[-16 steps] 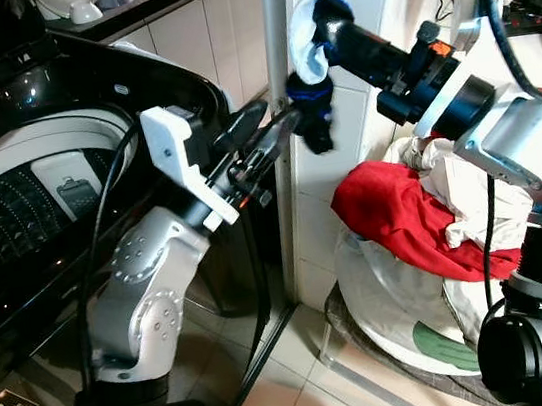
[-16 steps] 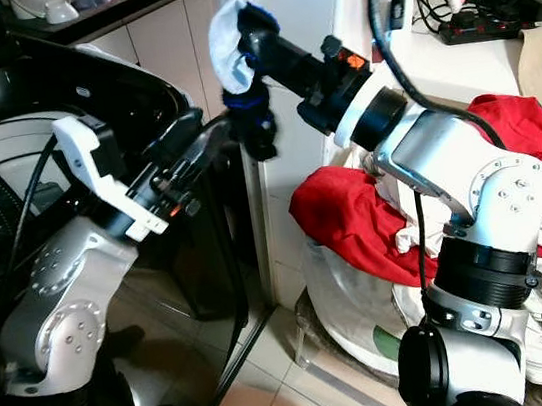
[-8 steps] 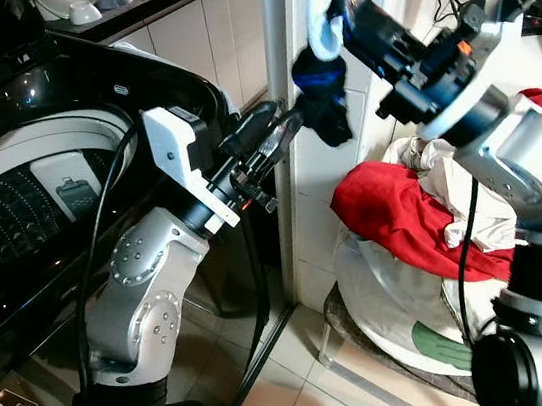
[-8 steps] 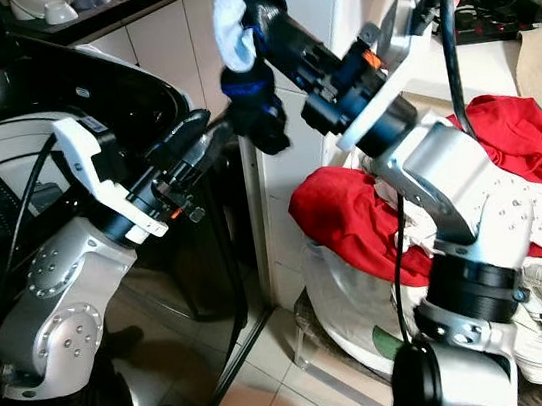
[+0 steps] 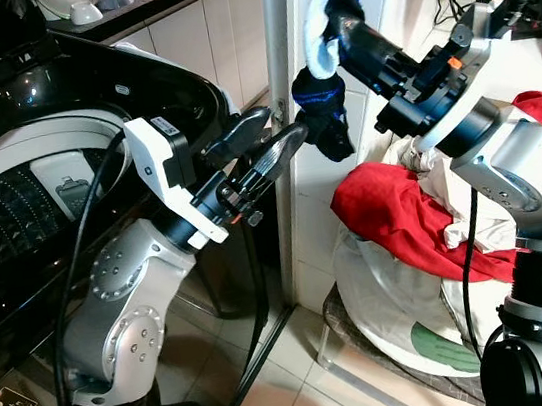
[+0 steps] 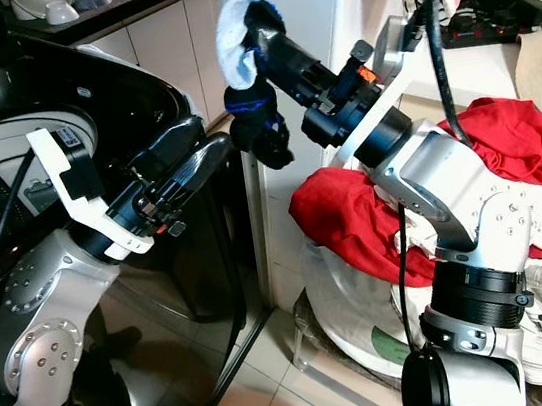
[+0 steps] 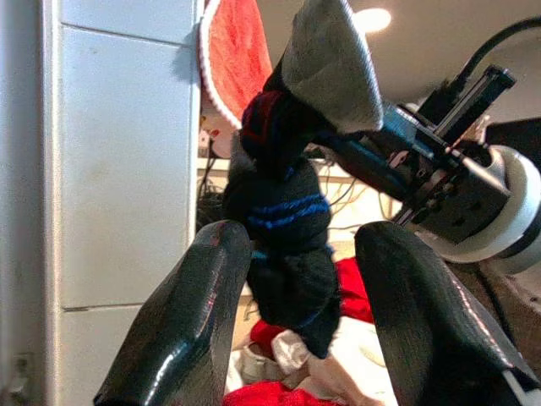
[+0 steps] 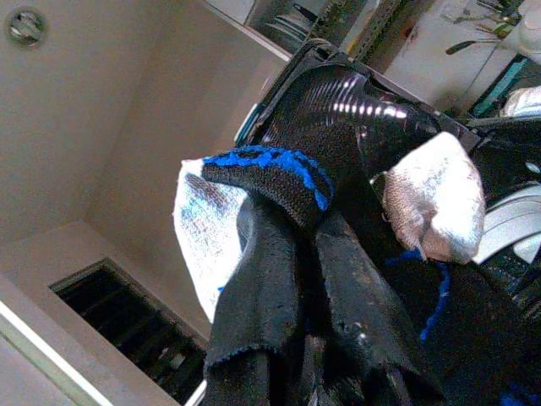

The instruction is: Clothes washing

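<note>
Gripping sock point(image 5: 325, 120), R claw point(image 5: 339, 24).

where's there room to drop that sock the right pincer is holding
The washing machine's open drum beside the left pincer looks free. Bare floor tiles lie between the machine and the laundry pile, which is heaped full. The right pincer holds the sock just ahead of the left's open fingers.

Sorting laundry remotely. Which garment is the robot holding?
The black sock with blue stripes and white toe, pinched in the right gripper. The red garment lies on the pile.
</note>
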Controlling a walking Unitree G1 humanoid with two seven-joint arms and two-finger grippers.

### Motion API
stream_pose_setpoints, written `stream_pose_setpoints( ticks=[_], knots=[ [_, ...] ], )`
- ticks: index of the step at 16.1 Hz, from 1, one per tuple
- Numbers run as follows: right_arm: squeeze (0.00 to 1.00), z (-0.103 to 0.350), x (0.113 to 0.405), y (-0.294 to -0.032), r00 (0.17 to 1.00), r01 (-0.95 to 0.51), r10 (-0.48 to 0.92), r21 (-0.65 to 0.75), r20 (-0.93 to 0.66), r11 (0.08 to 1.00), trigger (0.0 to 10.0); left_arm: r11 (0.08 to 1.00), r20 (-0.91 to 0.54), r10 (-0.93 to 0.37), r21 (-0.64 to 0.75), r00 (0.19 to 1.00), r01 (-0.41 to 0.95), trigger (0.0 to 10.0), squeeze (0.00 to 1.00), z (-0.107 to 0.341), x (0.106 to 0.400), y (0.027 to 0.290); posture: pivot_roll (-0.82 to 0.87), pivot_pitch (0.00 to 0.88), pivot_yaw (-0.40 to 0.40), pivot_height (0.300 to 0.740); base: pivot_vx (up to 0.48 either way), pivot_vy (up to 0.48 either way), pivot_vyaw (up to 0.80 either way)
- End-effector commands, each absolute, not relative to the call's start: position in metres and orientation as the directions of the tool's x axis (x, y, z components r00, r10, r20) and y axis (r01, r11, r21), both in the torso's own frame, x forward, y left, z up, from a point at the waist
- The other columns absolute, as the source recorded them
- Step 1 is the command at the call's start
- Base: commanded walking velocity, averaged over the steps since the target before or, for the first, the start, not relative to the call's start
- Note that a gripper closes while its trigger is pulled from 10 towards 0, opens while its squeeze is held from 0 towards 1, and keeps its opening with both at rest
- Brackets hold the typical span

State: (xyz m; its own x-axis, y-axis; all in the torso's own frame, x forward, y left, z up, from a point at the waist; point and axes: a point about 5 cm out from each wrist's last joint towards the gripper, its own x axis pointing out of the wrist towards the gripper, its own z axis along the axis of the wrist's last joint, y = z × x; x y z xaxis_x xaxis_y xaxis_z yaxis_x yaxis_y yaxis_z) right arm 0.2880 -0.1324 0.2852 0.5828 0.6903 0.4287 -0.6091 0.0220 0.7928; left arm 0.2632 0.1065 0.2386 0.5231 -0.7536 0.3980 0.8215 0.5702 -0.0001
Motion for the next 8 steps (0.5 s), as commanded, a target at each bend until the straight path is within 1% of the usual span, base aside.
stream_pose_setpoints(
  ticks=[1,5,7,8],
  knots=[
    [0.00,0.282,0.287,-0.132,0.586,-0.595,0.690,0.804,0.425,0.011,0.0,0.572,0.398,-0.758,0.026,0.516,0.820,10.0,1.00,0.241,0.263,0.102,-0.08,0.000,-0.026,0.740,0.000,0.000,0.00],
    [0.00,0.280,0.283,-0.125,0.578,-0.593,0.708,0.805,0.406,0.023,0.0,0.565,0.402,-0.758,0.012,0.513,0.825,10.0,1.00,0.241,0.266,0.096,-0.08,0.000,-0.018,0.740,0.000,0.000,0.00],
    [0.00,0.279,0.281,-0.121,0.572,-0.592,0.716,0.806,0.401,0.021,0.0,0.583,0.407,-0.745,0.012,0.529,0.812,10.0,1.00,0.241,0.269,0.095,-0.09,0.000,-0.014,0.740,0.000,0.000,0.00],
    [0.00,0.278,0.280,-0.118,0.568,-0.590,0.719,0.807,0.400,0.018,0.0,0.627,0.406,-0.716,0.017,0.568,0.779,10.0,1.00,0.241,0.274,0.097,-0.09,0.000,-0.014,0.740,0.000,0.000,0.00]
  ],
)
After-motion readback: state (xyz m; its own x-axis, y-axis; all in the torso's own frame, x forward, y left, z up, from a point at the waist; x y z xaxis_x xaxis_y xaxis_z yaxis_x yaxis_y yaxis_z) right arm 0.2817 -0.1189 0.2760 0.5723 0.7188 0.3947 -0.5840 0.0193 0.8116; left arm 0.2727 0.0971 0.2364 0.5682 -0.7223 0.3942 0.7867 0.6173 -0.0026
